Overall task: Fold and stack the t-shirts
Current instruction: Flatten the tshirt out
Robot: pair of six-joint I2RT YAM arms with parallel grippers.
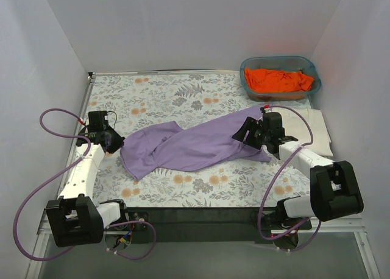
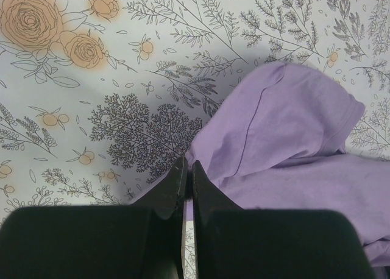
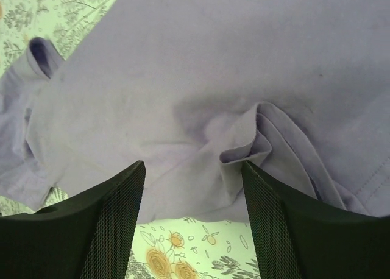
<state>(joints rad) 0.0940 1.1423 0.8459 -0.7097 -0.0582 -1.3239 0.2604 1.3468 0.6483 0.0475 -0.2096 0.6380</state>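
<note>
Lowering my released right pincer (image 3: 193,169), I'd centre the fold of the shirt (image 3: 183,78) between its jaws before closing; left pincer (image 2: 187,163) clenched on the cloth's edge.

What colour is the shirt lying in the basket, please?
The shirt is bright orange, clearest in the top external view.

Robot test booth (lab-like), plain white walls (image 1: 183,23), floral tablecloth (image 1: 170,90), purple cables (image 1: 61,110) looping loose

Cream shirt (image 1: 317,128) partly hidden — right arm (image 1: 300,152) covers its near corner.
</note>
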